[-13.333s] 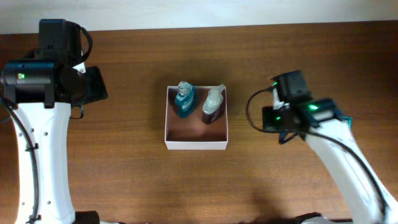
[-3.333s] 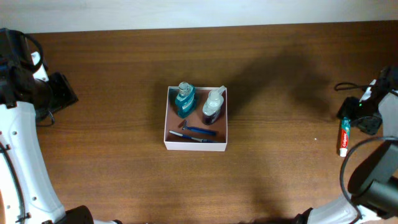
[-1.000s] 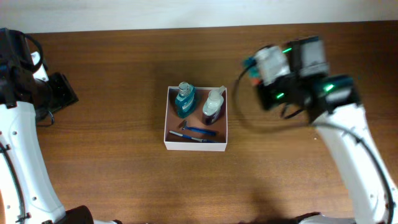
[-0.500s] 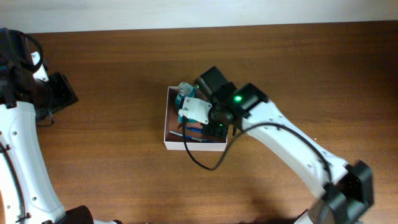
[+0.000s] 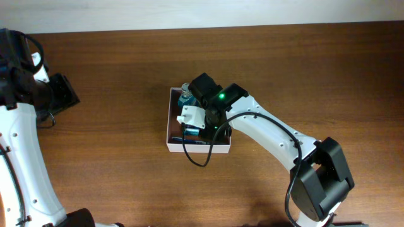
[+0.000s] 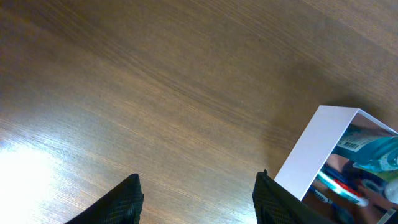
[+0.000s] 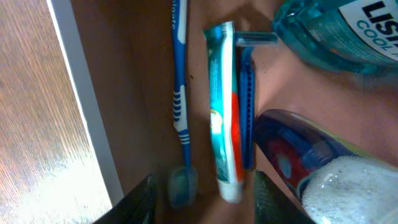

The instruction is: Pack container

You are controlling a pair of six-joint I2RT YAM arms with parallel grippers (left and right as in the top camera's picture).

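Container (image 5: 170,145) has gained a toothpaste tube (image 7: 222,124), and the right pincer (image 7: 204,196) has opened.

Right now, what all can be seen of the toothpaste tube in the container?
The toothpaste tube is soft-looking, white with teal and red print, crimped flat at one end, with a white cap at the other. It lies flat on the pinkish-brown floor of the container, between a blue toothbrush and a blue razor, close against the razor. The open right gripper straddles its cap end without touching it.
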